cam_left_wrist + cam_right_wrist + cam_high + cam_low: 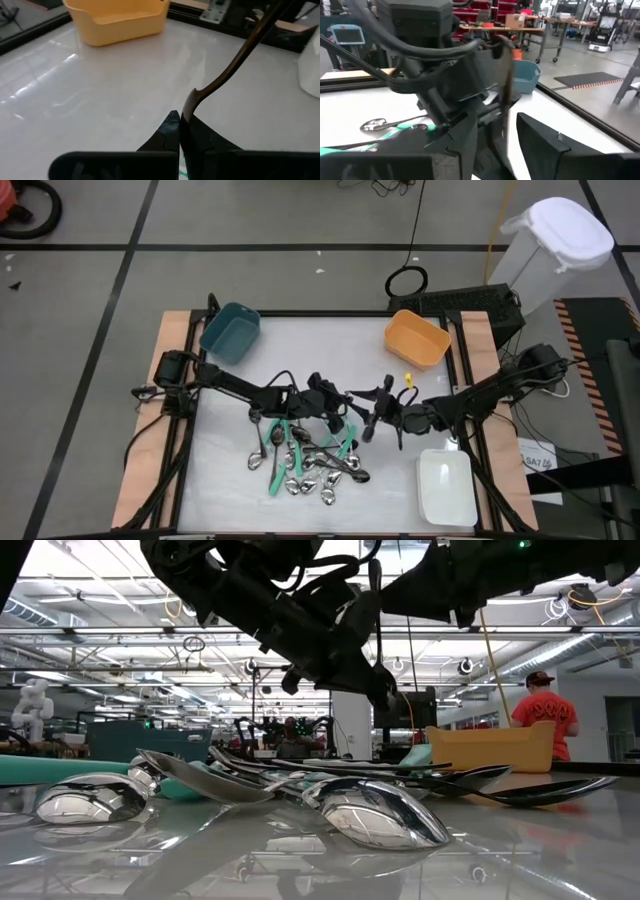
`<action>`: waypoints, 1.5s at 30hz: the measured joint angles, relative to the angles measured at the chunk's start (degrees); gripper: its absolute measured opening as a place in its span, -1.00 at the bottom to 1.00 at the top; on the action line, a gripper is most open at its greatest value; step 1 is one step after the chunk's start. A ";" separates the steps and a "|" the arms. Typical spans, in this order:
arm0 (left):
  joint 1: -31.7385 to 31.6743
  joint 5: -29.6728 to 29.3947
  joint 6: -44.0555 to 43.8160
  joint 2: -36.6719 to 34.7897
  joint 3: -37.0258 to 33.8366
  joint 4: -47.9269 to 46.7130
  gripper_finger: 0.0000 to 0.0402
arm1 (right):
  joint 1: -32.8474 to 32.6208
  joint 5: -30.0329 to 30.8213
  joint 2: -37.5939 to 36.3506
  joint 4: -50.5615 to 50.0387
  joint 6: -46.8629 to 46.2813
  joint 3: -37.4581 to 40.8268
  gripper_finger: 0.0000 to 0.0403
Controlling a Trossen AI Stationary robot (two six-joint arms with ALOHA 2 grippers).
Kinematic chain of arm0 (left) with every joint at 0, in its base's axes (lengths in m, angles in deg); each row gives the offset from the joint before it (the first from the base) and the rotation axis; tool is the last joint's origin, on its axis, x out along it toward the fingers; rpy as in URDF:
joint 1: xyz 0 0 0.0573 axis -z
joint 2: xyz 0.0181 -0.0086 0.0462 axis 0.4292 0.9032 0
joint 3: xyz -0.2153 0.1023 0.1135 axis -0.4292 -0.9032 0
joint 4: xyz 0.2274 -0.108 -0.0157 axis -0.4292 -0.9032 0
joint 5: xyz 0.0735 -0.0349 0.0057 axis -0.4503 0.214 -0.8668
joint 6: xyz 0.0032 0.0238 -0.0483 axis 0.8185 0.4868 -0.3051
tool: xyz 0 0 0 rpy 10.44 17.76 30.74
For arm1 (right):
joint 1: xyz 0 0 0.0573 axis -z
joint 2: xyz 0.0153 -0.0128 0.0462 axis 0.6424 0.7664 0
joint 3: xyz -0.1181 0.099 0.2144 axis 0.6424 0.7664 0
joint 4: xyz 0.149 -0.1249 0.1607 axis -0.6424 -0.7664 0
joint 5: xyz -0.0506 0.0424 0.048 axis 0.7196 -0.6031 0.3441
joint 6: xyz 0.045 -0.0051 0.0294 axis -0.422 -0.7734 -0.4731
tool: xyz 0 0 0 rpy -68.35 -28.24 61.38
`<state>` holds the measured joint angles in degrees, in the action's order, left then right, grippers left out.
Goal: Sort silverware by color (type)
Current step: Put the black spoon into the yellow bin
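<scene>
My left gripper [350, 406] reaches from the table's left to the middle and is shut on a dark utensil [235, 55], whose thin handle runs away from the fingers toward my right arm. My right gripper [497, 120] comes level from the table's right and is open. Its two fingers stand on either side of that handle [506, 85], and I cannot tell whether they touch it. The rest of the silverware [310, 462], shiny spoons and teal-handled pieces, lies in a pile on the table near the front, under and in front of both grippers. My left gripper pinches the dark utensil's broader end [188, 106] between its two fingers [167, 131], which slant a little downward from the table's left. The utensil is lifted clear of the table. Its handle [375, 610] rises beyond the fingertips.
A teal bin [230, 332] stands at the far left corner, an orange bin [417, 340] at the far right, and a white bin [445, 485] at the near right. Bare white tabletop lies between the bins. A person in red [545, 710] stands in the room beyond.
</scene>
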<state>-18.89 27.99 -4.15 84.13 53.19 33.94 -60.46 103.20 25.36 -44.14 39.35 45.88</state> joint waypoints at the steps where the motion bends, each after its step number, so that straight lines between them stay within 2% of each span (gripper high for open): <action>1: 0.00 -0.55 0.00 0.00 0.00 -0.01 -1.00 | 0.02 0.00 0.48 0.52 0.26 0.00 -0.38; 8: 0.22 -1.88 0.25 -0.04 0.02 1.54 -1.00 | 0.74 5.82 5.00 5.16 3.46 0.00 -0.45; 14: 0.19 -2.15 1.09 -0.07 0.02 1.66 -1.00 | 0.76 7.20 5.84 8.88 6.95 0.00 -0.47; 22: 0.22 -4.44 1.14 -0.07 0.02 1.51 -1.00 | 1.19 7.23 5.90 9.78 7.95 0.00 -0.72; 26: 0.18 -4.44 1.18 -0.07 0.02 2.14 -1.00 | 2.02 4.27 5.90 9.75 7.51 -0.02 -0.80; 29: 0.22 -4.44 1.20 -0.07 0.02 2.98 -1.00 | 2.40 4.30 5.89 9.78 6.64 -0.02 -0.76; 36: 0.22 -4.47 1.53 -0.07 0.02 2.88 -1.00 | 2.43 4.31 5.89 10.12 6.91 -0.02 -0.51; 39: 0.18 -4.75 1.53 -0.06 0.02 2.90 -1.00 | 2.43 4.31 5.88 10.43 6.93 -0.02 -0.49; 42: 0.10 -4.79 1.53 -0.04 0.03 2.90 -1.00 | 2.45 4.28 5.88 10.60 7.02 -0.02 -0.57; 45: 0.11 -4.82 1.53 -0.04 0.03 2.92 -1.00 | 2.47 3.52 5.88 10.58 7.64 -0.02 -0.76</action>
<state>-18.78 23.16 -2.62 84.09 53.22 36.86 -57.99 106.72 31.24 -33.56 46.99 45.86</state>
